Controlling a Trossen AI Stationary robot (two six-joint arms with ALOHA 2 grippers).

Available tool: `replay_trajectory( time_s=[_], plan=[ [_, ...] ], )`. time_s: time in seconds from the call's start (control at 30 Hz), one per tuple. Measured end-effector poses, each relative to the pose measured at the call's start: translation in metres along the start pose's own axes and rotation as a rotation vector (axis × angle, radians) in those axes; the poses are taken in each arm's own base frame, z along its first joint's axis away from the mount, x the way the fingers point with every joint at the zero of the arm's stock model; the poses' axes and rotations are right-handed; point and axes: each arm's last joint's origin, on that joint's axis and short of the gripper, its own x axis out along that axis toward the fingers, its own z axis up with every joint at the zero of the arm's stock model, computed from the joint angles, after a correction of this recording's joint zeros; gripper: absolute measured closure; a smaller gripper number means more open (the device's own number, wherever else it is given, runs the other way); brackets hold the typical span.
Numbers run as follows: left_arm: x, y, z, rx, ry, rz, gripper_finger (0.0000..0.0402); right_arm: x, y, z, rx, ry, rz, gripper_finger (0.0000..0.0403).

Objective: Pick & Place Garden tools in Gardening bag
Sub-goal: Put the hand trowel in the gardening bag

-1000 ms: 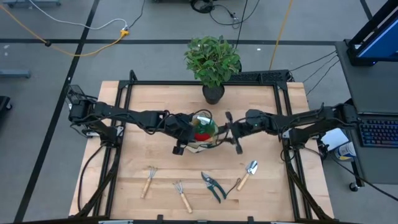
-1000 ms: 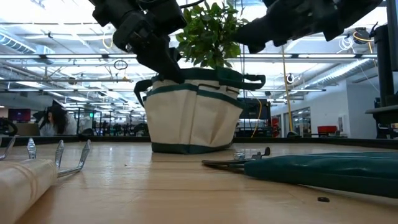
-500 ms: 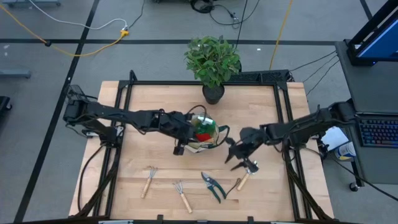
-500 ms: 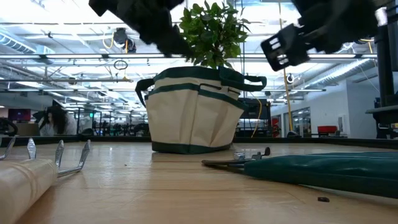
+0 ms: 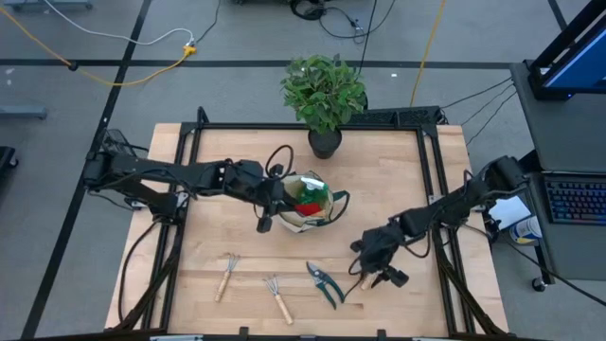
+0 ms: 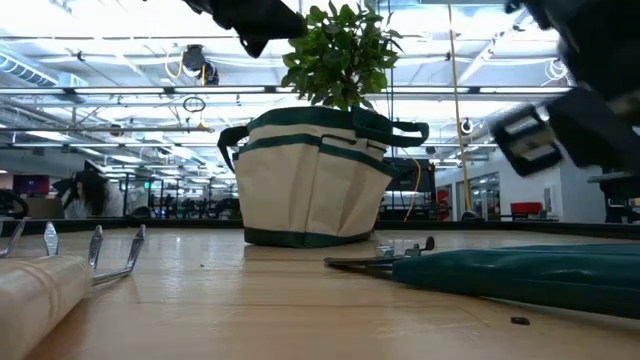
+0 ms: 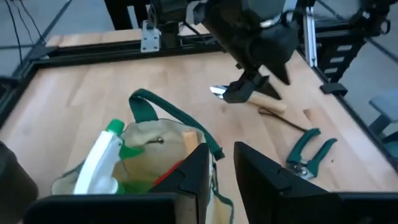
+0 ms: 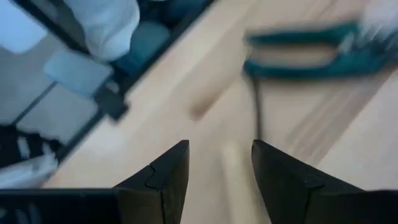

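Place: you're in an open industrial lab hall.
Evidence: ceiling trusses [image 6: 120, 95], cables on grey floor [image 5: 114, 57], keyboard workstation [image 5: 576, 201], framed wooden bench [image 5: 237, 156].

bag [image 6: 312, 180]: beige, green trim | pruners [image 5: 325, 284]: green | bottle [image 7: 102, 158]: white-green

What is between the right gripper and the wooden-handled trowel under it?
Nothing visible. The right gripper hangs open directly over the wooden-handled metal trowel on the bare wooden table. The green-handled pruners lie beside it, apart, and the beige canvas bag stands farther off.
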Motion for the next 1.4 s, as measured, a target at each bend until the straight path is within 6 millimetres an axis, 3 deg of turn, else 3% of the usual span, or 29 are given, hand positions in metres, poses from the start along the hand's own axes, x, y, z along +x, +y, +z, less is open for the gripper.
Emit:
replay_trajectory(
  time_s=[0.43,0.53,0.67,0.8,0.93,1.1,1.27,1.4],
  plan=[
    [0.004,-0.015,-0.001,0.028,0.016,-0.047,0.0321,0.012,0.010,-0.041,-0.210,0.148,-0.283,0.0244],
    [0.004,-0.015,-0.001,0.025,0.015,-0.046,0.0321,0.012,0.010,-0.045,-0.216,0.158,-0.280,0.0272],
    [0.004,-0.015,-0.001,0.025,0.014,-0.045,0.0321,0.011,0.010,-0.048,-0.213,0.166,-0.279,0.0338],
    [0.004,-0.015,-0.001,0.022,0.014,-0.045,0.0321,0.010,0.010,-0.046,-0.215,0.150,-0.285,0.0346],
    [0.004,-0.015,-0.001,0.010,0.013,-0.045,0.0321,0.005,0.011,-0.037,-0.193,0.057,-0.334,0.0346],
    [0.004,-0.015,-0.001,-0.004,0.010,-0.045,0.0320,-0.017,0.015,-0.015,-0.246,-0.121,-0.417,0.0346],
    [0.004,-0.015,0.001,-0.002,-0.009,-0.043,0.0320,-0.052,0.016,0.015,-0.420,-0.378,-0.712,0.0346],
    [0.004,-0.014,0.004,0.002,-0.039,-0.033,0.0320,-0.088,0.014,0.043,-0.482,-0.718,-0.997,0.0346]
  ],
)
